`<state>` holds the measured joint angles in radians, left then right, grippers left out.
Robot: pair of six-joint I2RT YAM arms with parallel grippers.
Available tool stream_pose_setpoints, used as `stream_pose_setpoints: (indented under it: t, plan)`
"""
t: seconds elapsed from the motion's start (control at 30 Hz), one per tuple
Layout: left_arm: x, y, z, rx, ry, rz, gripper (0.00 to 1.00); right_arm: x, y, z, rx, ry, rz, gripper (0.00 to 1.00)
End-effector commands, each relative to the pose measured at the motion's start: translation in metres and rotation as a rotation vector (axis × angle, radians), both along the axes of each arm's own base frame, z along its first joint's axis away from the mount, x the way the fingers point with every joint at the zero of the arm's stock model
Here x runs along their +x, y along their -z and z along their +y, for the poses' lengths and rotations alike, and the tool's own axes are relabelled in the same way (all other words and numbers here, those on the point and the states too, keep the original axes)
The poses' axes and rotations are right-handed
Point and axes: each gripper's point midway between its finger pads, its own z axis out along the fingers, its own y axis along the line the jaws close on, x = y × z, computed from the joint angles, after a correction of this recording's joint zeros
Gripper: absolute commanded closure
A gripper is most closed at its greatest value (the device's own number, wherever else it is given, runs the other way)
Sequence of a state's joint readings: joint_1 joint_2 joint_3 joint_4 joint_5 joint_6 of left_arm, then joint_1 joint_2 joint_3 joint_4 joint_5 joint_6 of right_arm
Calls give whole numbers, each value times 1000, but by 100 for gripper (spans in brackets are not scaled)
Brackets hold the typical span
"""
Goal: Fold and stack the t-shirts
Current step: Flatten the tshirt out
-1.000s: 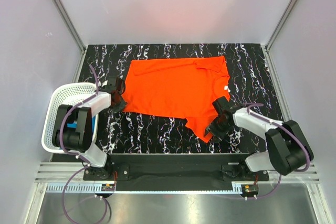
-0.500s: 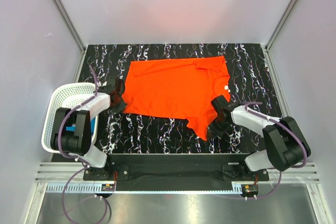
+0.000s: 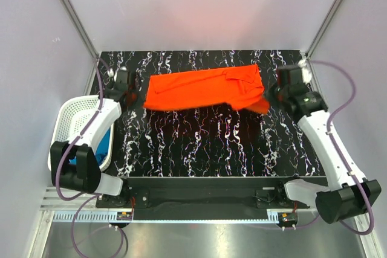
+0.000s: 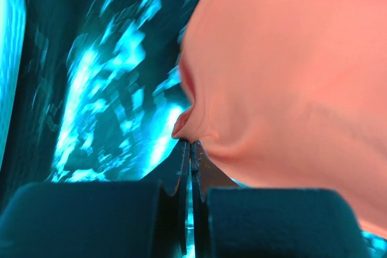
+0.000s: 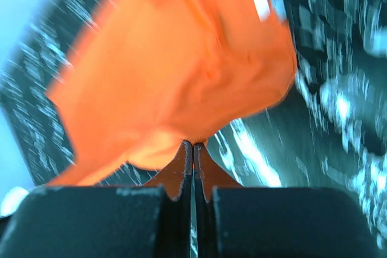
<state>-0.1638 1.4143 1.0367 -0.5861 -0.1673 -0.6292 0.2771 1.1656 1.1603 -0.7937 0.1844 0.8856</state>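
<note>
top external | orange-red t-shirt (image 3: 202, 89) — long axis left-right | neck end right

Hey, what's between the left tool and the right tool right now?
The orange shirt spans the gap. The left tool and right tool are each shut on one end of it. The top view shows this.

This is a robotics lab test cell. Plain pale panel walls (image 3: 199, 4) set in bare aluminium frame struts (image 3: 72, 13) box in a black, white-veined marble-patterned tabletop (image 3: 199, 143). Two white-and-black robot arms (image 3: 326, 143) are bolted to a black mounting bar (image 3: 199, 196) beside a slotted aluminium rail (image 3: 199, 216).
</note>
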Motion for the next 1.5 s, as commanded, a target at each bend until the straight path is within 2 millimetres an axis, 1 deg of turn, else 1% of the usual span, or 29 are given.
stream_pose_setpoints:
  t: [0.0, 0.03, 0.07, 0.1, 0.13, 0.17, 0.2, 0.23, 0.27, 0.33, 0.37, 0.4, 0.53, 0.67, 0.73, 0.8, 0.93, 1.0, 1.07, 1.1, 1.17, 1.2, 1.23, 1.27, 1.33, 1.37, 1.4, 1.43, 1.47]
  plan:
    - [32, -99, -12, 5, 65, -249, 100, 27, -73, -34, -193, -2, -175, 100]
    - [33, -116, -18, 1, 86, -285, 100, 34, -113, -38, -204, 10, -266, 100]
    - [39, -151, -22, -6, 97, -363, 100, 35, -133, -43, -237, 1, -309, 100]
    - [38, -169, -28, -1, 123, -404, 100, 35, -152, -47, -252, 9, -346, 100]
    - [36, -191, -31, 0, 135, -458, 100, 32, -194, -56, -262, 48, -440, 100]
    - [37, -226, -34, -7, 151, -539, 100, 29, -213, -61, -286, 57, -482, 100]
    - [34, -245, -39, 2, 185, -581, 100, 24, -233, -65, -297, 67, -527, 100]
    - [28, -267, -43, -7, 208, -635, 100, 14, -268, -71, -298, 95, -610, 100]
    - [22, -300, -44, -12, 222, -712, 100, 7, -284, -74, -319, 96, -647, 100]
    - [6, -337, -47, -11, 266, -808, 100, -16, -327, -83, -320, 129, -760, 100]
    - [-10, -367, -44, -20, 273, -887, 100, -25, -344, -85, -329, 133, -817, 100]
    - [-19, -382, -43, -22, 282, -927, 100, -45, -360, -89, -320, 141, -879, 100]
    - [-72, -445, -34, -49, 316, -1118, 100, -97, -398, -88, -283, 104, -1052, 100]
    - [-112, -477, -29, -103, 327, -1231, 100, -143, -415, -87, -239, 68, -1150, 100]
    - [-129, -490, -31, -137, 352, -1274, 100, -157, -420, -82, -201, 40, -1181, 100]
    - [-139, -496, -36, -176, 380, -1293, 100, -170, -426, -82, -170, 35, -1209, 100]
    - [-145, -502, -34, -190, 371, -1311, 100, -173, -434, -79, -138, 30, -1226, 100]
    - [-137, -499, -34, -172, 364, -1299, 100, -157, -428, -80, -154, 44, -1188, 100]
    - [-115, -481, -38, -145, 362, -1240, 100, -134, -416, -80, -191, 56, -1133, 100]
    - [-103, -472, -35, -126, 334, -1212, 100, -116, -400, -82, -211, 72, -1081, 100]
    - [-73, -437, -43, -95, 339, -1117, 100, -93, -390, -80, -245, 79, -1062, 100]
    - [-60, -424, -43, -78, 327, -1086, 100, -70, -365, -80, -270, 90, -994, 100]
    - [-44, -398, -45, -54, 326, -1023, 100, -57, -360, -80, -290, 95, -988, 100]
    - [-27, -379, -46, -21, 327, -975, 100, -31, -330, -76, -317, 82, -911, 100]
    - [0, -336, -44, 42, 306, -877, 100, -6, -306, -76, -341, 93, -861, 100]
    - [10, -319, -43, 80, 311, -847, 100, 15, -275, -71, -361, 72, -788, 100]
    - [31, -282, -45, 109, 307, -779, 100, 25, -260, -72, -374, 79, -754, 100]
    - [42, -264, -45, 128, 314, -749, 100, 40, -246, -70, -382, 78, -732, 100]
    - [55, -248, -43, 133, 307, -727, 100, 54, -217, -68, -397, 66, -673, 100]
